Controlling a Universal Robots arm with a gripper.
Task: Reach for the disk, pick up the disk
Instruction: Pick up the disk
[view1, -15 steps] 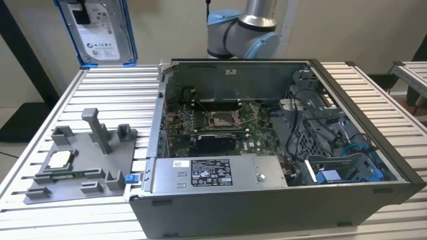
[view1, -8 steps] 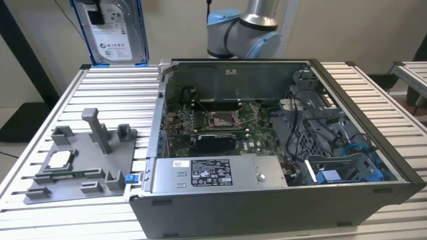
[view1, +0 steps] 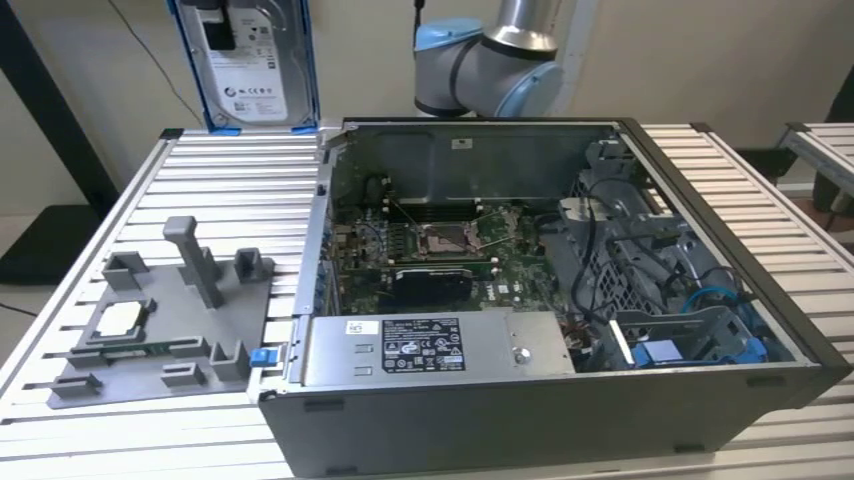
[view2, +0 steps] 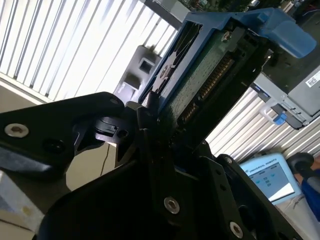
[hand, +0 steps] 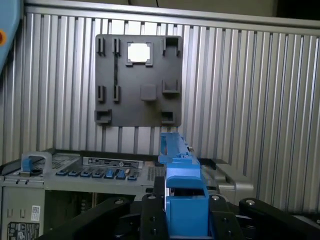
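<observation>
Disk (view1: 254, 70) up in air over table (view1: 160, 200) far edge, near corner at exterior view's left. Bare slats beneath it, open room. Gripper (hand: 184, 210) clamped on disk's blue bracket, jaws full. Grey fixture plate (view1: 147, 370) takes near corner on same side: tall post (view1: 196, 255) and stubs stick up, chip (view1: 120, 318) seated on it. Narrow bare strip between plate and computer case (view1: 534, 420). Case open-topped, walls high. Cables (view1: 627, 230) crowd side toward exterior view's right, power supply (view1: 427, 345) blocks near end. Arm (view1: 487, 70) stands behind case's far wall.

Below my claw (hand: 186, 210), the slatted desk (view1: 214, 190) carries a grey fixture plate (view1: 127, 375) beside an open computer case (view1: 534, 420).
</observation>
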